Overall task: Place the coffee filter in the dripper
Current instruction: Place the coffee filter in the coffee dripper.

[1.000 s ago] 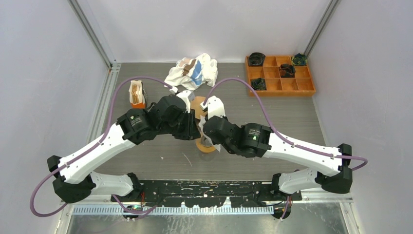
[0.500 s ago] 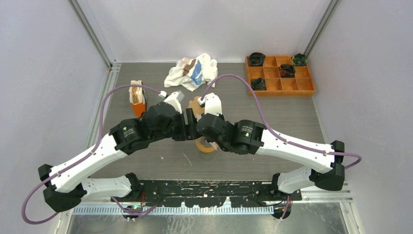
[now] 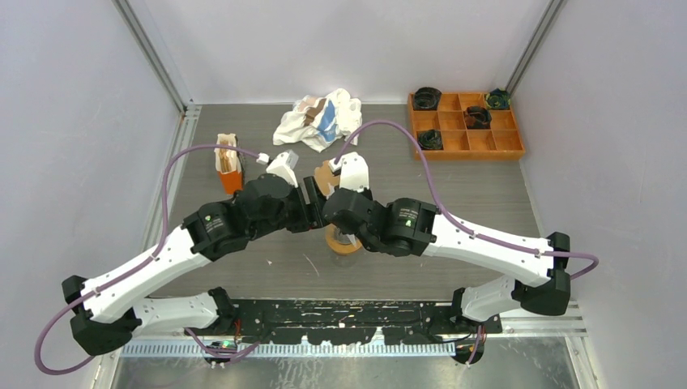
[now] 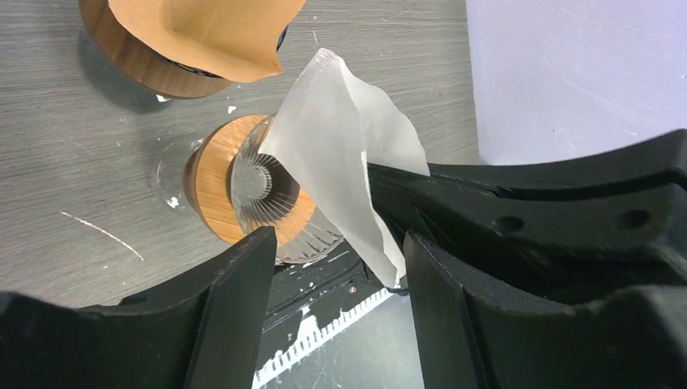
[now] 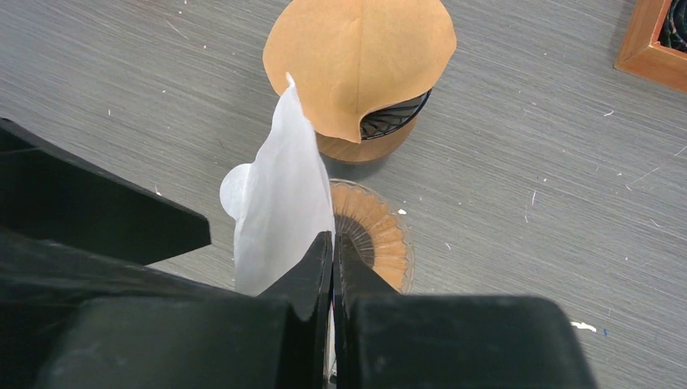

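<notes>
Filter (image 5: 279,198) edge pinched by right gripper (image 5: 332,243) above dripper (image 5: 374,235).

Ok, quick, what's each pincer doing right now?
Left pincer: open, gripping nothing.
Right pincer: shut on the white coffee filter.

Lab test cell: white walls (image 3: 65,121), aluminium framing (image 3: 154,57).
</notes>
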